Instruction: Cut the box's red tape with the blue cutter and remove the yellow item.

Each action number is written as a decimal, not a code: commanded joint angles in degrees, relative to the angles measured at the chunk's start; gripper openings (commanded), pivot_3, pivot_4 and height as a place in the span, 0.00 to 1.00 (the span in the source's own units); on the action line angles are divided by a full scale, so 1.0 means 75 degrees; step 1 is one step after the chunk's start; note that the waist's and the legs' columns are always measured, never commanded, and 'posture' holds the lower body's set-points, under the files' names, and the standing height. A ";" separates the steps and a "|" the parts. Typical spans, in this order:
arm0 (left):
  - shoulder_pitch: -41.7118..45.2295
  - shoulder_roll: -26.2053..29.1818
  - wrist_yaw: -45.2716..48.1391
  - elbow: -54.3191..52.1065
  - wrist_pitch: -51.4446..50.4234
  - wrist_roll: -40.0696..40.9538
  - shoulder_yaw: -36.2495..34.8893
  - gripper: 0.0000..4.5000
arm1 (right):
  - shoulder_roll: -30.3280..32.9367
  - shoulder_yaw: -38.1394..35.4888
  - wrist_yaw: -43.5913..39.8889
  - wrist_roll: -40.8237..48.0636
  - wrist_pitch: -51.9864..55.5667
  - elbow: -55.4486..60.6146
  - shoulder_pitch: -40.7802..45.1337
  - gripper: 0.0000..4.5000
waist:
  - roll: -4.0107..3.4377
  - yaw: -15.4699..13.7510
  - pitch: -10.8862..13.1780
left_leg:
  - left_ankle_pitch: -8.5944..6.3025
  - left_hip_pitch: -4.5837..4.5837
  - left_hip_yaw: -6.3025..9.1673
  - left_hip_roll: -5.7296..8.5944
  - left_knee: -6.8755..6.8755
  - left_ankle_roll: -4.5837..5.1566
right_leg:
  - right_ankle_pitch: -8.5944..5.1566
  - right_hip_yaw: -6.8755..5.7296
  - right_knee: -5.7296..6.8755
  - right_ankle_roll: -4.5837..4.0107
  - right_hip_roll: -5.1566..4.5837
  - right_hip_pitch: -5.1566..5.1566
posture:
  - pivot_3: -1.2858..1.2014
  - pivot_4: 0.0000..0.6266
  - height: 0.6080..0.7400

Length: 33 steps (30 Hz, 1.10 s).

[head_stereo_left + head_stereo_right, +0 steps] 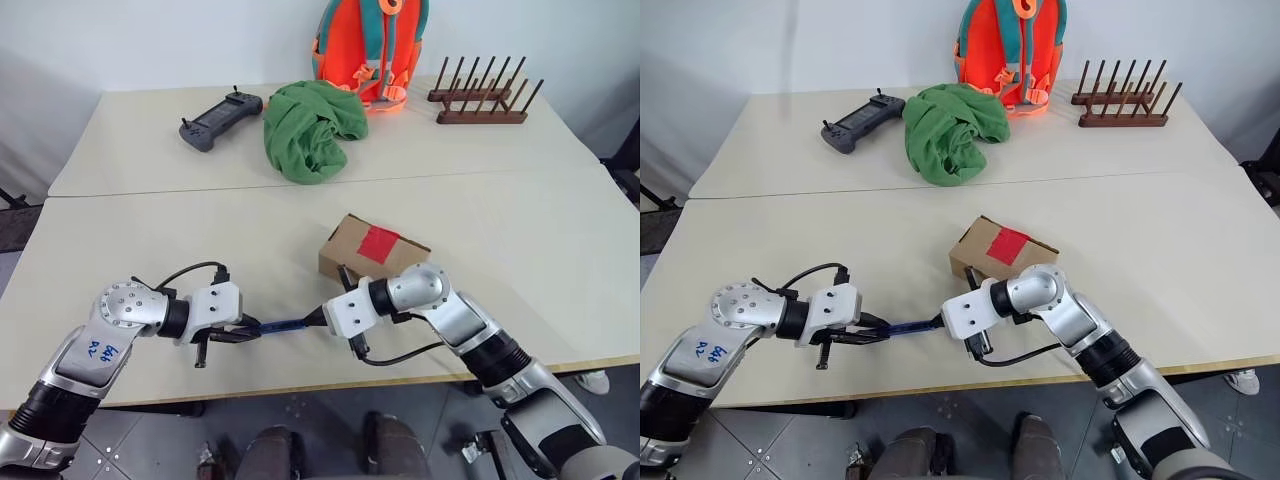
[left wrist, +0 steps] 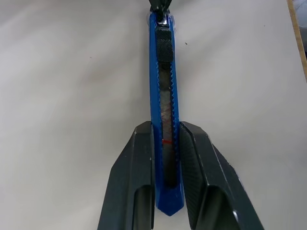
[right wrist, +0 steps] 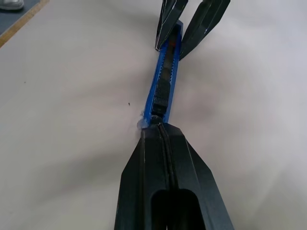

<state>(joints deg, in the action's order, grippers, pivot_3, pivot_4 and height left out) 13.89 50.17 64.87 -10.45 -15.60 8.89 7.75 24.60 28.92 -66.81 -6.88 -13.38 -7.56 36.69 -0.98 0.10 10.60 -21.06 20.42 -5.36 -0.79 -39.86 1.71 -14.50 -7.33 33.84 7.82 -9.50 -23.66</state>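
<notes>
The blue cutter hangs level just above the table near its front edge, stretched between both grippers. My left gripper is shut on the cutter's rear end, one finger on each side. My right gripper is shut, and its joined tips meet the cutter's front end by the black slider; whether they pinch anything there is unclear. The box, a small brown carton, sits closed right behind the right gripper, with the red tape patch on its top. The yellow item is hidden.
At the back of the table lie a green cloth, a dark grey controller, an orange backpack and a wooden rack. The table's front edge runs just below both grippers.
</notes>
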 commanded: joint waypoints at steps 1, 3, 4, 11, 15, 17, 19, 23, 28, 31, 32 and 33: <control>-0.0239 -0.0006 -0.0069 0.0112 -0.0131 -0.0228 0.0242 0.09 | -0.0110 0.0132 0.0033 -0.0097 -0.0195 -0.0171 0.0072 0.00 | 0.0000 0.0002 0.0000 | 0.0000 0.0000 0.0000 0.0000 0.0000 0.0000 | 0.0000 0.0000 0.0001 0.0000 0.0000 0.0000 | 0.52 0.24 1.00; -0.0246 -0.0002 -0.0065 0.0099 -0.0133 -0.0224 0.0240 0.09 | -0.0193 0.0171 0.0027 -0.0119 -0.0260 -0.0269 0.0112 0.00 | 0.0000 0.0005 0.0000 | 0.0000 0.0000 0.0000 0.0000 0.0000 0.0000 | 0.0000 0.0000 0.0001 0.0000 0.0000 0.0000 | 0.52 0.24 1.00; -0.0262 0.0003 -0.0067 0.0086 -0.0131 -0.0224 0.0235 0.09 | -0.0252 0.0199 0.0032 -0.0137 -0.0289 -0.0311 0.0125 0.00 | 0.0000 0.0009 0.0000 | 0.0000 0.0000 0.0000 0.0000 0.0000 0.0000 | 0.0000 -0.0001 0.0001 0.0000 0.0000 0.0000 | 0.52 0.24 1.00; -0.0287 0.0014 -0.0061 0.0073 -0.0104 -0.0230 0.0216 0.09 | -0.0705 0.0413 0.0105 -0.0268 -0.0441 -0.0656 0.0225 0.00 | 0.0000 0.0021 0.0000 | 0.0000 -0.0002 0.0000 -0.0002 0.0001 -0.0001 | 0.0000 -0.0003 0.0004 0.0000 0.0001 0.0000 | 0.52 0.24 1.00; -0.0286 0.0008 -0.0057 0.0086 -0.0095 -0.0231 0.0213 0.09 | -0.0906 0.0527 0.0201 -0.0353 -0.0561 -0.0942 0.0334 0.00 | -0.0001 0.0022 0.0000 | 0.0000 -0.0002 0.0001 -0.0002 0.0002 -0.0001 | 0.0000 -0.0006 0.0003 0.0000 0.0001 0.0000 | 0.52 0.24 1.00; -0.0285 0.0004 -0.0059 0.0084 -0.0095 -0.0233 0.0217 0.09 | -0.0987 0.0570 0.0250 -0.0400 -0.0634 -0.1093 0.0412 0.00 | -0.0001 0.0023 0.0000 | 0.0000 -0.0002 0.0000 -0.0002 0.0002 -0.0001 | 0.0000 -0.0006 0.0003 0.0000 0.0001 0.0000 | 0.52 0.24 1.00; -0.0329 0.0005 -0.0078 0.0032 -0.0102 -0.0228 0.0211 0.09 | -0.1048 0.0605 0.0298 -0.0421 -0.0659 -0.1150 0.0443 0.00 | -0.0001 0.0021 0.0000 | 0.0000 -0.0003 0.0000 -0.0002 0.0002 -0.0001 | 0.0000 -0.0006 0.0005 0.0000 0.0001 0.0000 | 0.52 0.24 1.00; -0.0394 0.0009 -0.0107 -0.0052 -0.0096 -0.0221 0.0198 0.09 | -0.1186 0.0657 0.0360 -0.0485 -0.0755 -0.1283 0.0519 0.00 | -0.0001 0.0031 0.0000 | 0.0000 -0.0003 0.0000 -0.0003 0.0001 -0.0001 | 0.0000 -0.0006 0.0006 0.0000 0.0001 0.0000 | 0.52 0.24 1.00; -0.0505 0.0051 -0.0143 -0.0183 -0.0100 -0.0220 0.0155 0.09 | -0.1273 0.0607 0.0468 -0.0557 -0.0876 -0.1386 0.0620 0.00 | -0.0002 0.0034 0.0000 | 0.0000 -0.0006 0.0000 -0.0004 0.0001 -0.0002 | 0.0000 -0.0005 0.0009 0.0000 0.0001 0.0000 | 0.52 0.24 1.00; -0.0562 0.0067 -0.0146 -0.0193 -0.0075 -0.0219 0.0124 0.09 | -0.1078 0.0482 0.0331 -0.0452 -0.0861 -0.1149 0.0555 0.00 | -0.0002 0.0033 0.0001 | 0.0000 -0.0006 0.0000 -0.0005 0.0002 -0.0002 | 0.0000 -0.0005 0.0009 -0.0001 0.0001 -0.0001 | 0.52 0.24 1.00; -0.0572 0.0064 -0.0150 -0.0195 -0.0072 -0.0218 0.0121 0.09 | -0.1054 0.0469 0.0320 -0.0437 -0.0857 -0.1124 0.0544 0.00 | -0.0002 0.0032 0.0001 | 0.0000 -0.0005 0.0000 -0.0004 0.0002 -0.0003 | 0.0000 -0.0005 0.0008 0.0000 0.0001 -0.0001 | 0.52 0.24 1.00; -0.0576 0.0061 -0.0154 -0.0197 -0.0072 -0.0218 0.0122 0.09 | -0.1054 0.0469 0.0339 -0.0441 -0.0863 -0.1132 0.0547 0.00 | -0.0002 0.0032 0.0001 | 0.0000 -0.0005 0.0000 -0.0005 0.0002 -0.0003 | 0.0000 -0.0005 0.0008 0.0000 0.0001 -0.0001 | 0.52 0.24 1.00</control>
<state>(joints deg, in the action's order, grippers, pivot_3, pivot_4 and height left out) 11.39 50.19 63.45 -12.33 -15.63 8.89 6.66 16.02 33.75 -64.85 -10.16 -20.09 -16.73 40.25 -0.99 0.33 10.61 -21.07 20.38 -5.35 -0.83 -39.85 1.68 -14.50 -7.37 33.90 7.82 -9.49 -23.66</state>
